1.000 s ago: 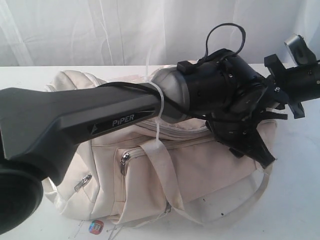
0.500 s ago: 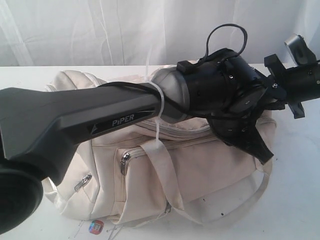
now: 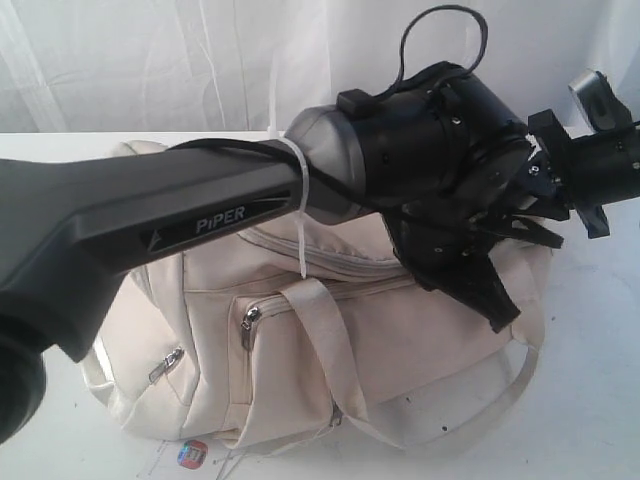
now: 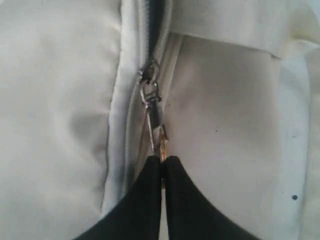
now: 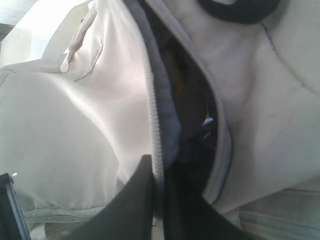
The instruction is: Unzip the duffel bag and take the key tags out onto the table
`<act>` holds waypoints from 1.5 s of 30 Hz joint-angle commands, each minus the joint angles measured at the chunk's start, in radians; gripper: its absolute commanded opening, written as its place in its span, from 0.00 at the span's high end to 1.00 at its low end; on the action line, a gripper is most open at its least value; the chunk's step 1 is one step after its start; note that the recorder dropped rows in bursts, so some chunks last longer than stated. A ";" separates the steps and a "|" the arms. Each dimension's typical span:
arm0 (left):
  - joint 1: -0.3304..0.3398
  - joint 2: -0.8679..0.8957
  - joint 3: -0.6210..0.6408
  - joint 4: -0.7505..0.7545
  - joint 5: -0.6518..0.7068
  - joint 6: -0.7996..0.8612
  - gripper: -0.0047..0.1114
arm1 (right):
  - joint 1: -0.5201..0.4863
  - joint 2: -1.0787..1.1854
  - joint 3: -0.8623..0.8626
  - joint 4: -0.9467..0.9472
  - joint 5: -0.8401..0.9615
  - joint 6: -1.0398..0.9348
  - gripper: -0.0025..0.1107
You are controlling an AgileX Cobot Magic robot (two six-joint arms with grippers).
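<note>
while left gripper pinches the zipper pull, right gripper clamps the duffel bag rim (gaping).

The duffel bag lies on the counter, close to its back edge; a sticker lies before the bag's left end; the left tool sits on the zipper pull over the bag's right end, the right tool beside it.
</note>
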State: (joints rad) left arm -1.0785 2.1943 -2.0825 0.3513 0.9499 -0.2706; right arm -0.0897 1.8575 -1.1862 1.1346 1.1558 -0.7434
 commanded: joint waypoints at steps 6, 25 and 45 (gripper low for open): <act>-0.002 -0.055 -0.002 -0.015 0.152 0.047 0.96 | 0.000 -0.001 0.001 0.013 -0.017 0.001 0.98; -0.004 -0.120 0.001 -0.036 0.271 0.173 0.96 | 0.000 -0.001 0.001 0.013 -0.019 0.001 0.98; -0.004 -0.199 0.123 -0.029 0.271 0.161 0.96 | -0.011 -0.001 0.001 0.020 -0.010 0.001 0.98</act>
State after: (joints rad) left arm -1.0800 2.0393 -1.9800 0.3293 1.1273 -0.0988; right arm -0.0897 1.8575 -1.1862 1.1391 1.1463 -0.7434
